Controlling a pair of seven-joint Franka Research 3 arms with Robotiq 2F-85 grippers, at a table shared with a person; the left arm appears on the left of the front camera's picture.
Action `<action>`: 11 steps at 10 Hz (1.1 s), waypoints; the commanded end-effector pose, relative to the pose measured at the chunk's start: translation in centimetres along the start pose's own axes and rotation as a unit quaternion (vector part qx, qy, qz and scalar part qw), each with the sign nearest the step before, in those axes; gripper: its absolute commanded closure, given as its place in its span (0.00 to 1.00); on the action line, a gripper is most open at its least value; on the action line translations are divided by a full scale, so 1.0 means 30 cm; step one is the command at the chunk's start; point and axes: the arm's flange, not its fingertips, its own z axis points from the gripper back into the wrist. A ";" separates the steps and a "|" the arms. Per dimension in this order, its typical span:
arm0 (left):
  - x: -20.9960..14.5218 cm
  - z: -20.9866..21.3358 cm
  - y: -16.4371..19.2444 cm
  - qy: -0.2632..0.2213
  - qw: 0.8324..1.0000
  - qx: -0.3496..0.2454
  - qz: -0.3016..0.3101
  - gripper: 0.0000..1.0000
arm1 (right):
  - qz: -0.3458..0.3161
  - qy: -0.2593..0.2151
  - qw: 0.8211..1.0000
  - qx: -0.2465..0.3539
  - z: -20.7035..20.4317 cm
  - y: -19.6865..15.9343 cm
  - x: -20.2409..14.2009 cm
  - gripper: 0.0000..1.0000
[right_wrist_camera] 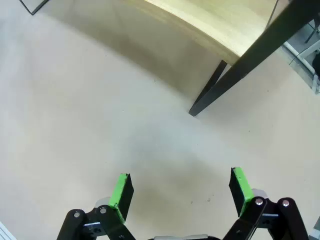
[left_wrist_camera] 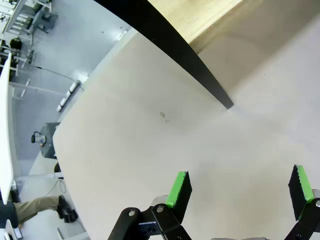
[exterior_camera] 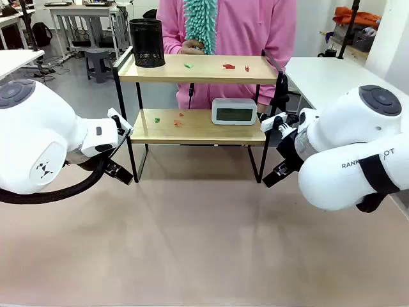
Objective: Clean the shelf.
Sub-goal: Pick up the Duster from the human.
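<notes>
While both sets of jaws stand spread wide with nothing between them, the shelf (exterior_camera: 198, 132) sits on the surface (exterior_camera: 204, 243) just beyond them and between the two. One front leg is close to the left jaws and the other close to the right jaws. The left arm (exterior_camera: 38, 137) and right arm (exterior_camera: 351, 150) hold their jaws low, near the surface.

Seen from the left wrist, the left jaws' green pads (left_wrist_camera: 178, 187) are well apart over bare surface. Ahead of them a black leg of the shelf (left_wrist_camera: 185, 55) slants down to its foot, with the edge of a light wooden board above it.

From the right wrist, the right jaws' pads (right_wrist_camera: 121, 192) are just as far apart and hold nothing. Ahead of them the shelf (right_wrist_camera: 215, 25) shows its pale board and a black leg standing on the surface.

Farther from the jaws, the upper board carries a black mesh cup (exterior_camera: 146, 42) on the left jaws' side, plus a green scrap (exterior_camera: 188, 64) and a red scrap (exterior_camera: 229, 65). The lower board holds small green and orange bits (exterior_camera: 177, 122) and, nearer the right jaws, a white clock (exterior_camera: 234, 111).

Beyond the shelf a person (exterior_camera: 255, 25) in pink holds a teal duster (exterior_camera: 201, 22) upright over the upper board.
</notes>
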 end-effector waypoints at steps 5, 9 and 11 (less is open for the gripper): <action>0.000 0.000 0.000 0.000 1.000 0.000 0.000 0.00 | 0.000 0.000 1.000 0.000 0.000 0.000 0.000 0.00; 0.000 0.000 0.000 0.000 1.000 0.000 0.000 0.00 | 0.000 0.000 1.000 0.000 0.000 0.000 0.000 0.00; 0.000 0.000 0.000 0.000 1.000 0.000 0.000 0.00 | 0.000 0.000 1.000 0.000 0.000 0.000 0.000 0.00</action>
